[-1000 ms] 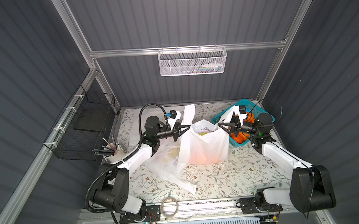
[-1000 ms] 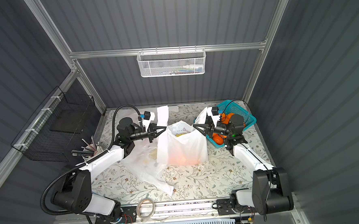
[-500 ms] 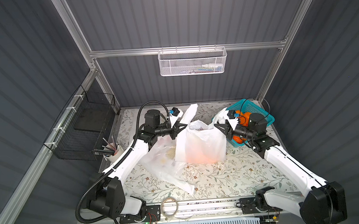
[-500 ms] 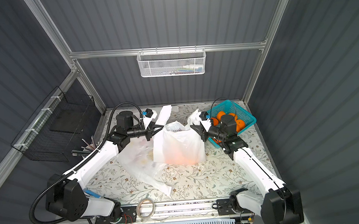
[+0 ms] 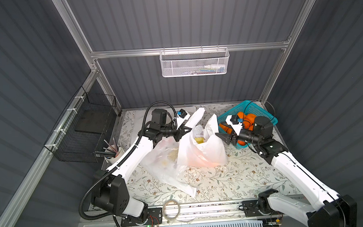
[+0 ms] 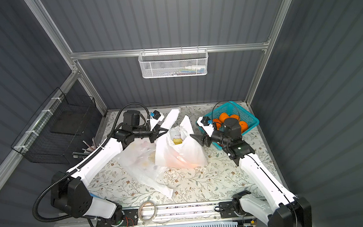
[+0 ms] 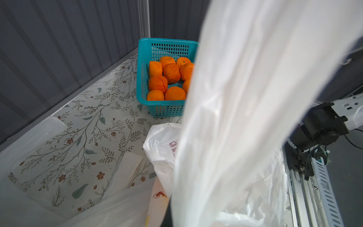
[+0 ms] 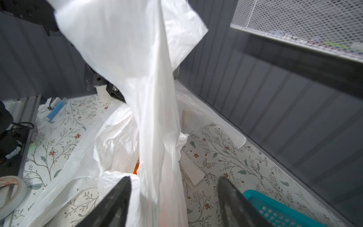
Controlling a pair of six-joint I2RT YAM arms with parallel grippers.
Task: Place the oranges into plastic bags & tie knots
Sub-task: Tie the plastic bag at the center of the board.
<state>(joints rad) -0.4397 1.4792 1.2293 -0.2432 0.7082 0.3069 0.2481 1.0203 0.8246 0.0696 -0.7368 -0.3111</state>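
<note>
The left gripper [image 5: 185, 131] clamps one handle strip [image 5: 195, 117] of the plastic bag [image 5: 202, 153] mid-table, holding it upright — probably for knotting. The right gripper [image 8: 174, 196] gapes around the other strip [image 8: 157, 127], ungripped — spare oranges [image 7: 170, 72] sit in the teal basket [image 7: 145, 51] beside.

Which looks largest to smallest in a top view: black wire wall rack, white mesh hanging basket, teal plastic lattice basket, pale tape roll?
1. black wire wall rack
2-3. white mesh hanging basket, teal plastic lattice basket: alike, teal partly hidden
4. pale tape roll
</note>
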